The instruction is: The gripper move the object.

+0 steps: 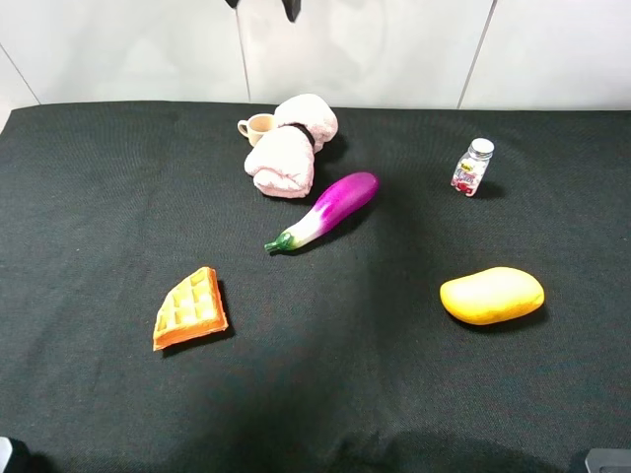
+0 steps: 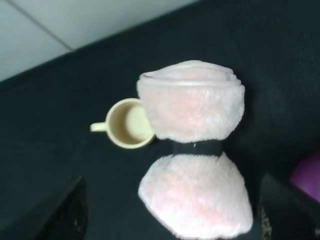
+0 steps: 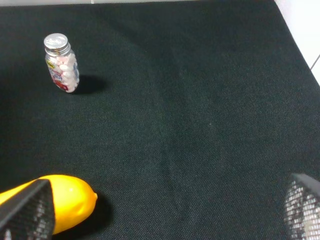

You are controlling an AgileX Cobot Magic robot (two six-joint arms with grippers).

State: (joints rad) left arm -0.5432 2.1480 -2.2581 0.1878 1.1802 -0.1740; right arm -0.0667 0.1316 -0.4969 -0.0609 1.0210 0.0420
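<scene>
The left end effector (image 2: 170, 220) hangs spread wide over the towel (image 1: 289, 148), which lies at the surface's (image 1: 99, 197) twelve o'clock, axis one-to-seven, touching the cup (image 1: 257, 127); left arm nearer

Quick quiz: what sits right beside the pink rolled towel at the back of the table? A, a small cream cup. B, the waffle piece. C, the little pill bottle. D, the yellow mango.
A: the cream cup stands against the pink rolled towel, while the other three lie well apart from it.
</scene>
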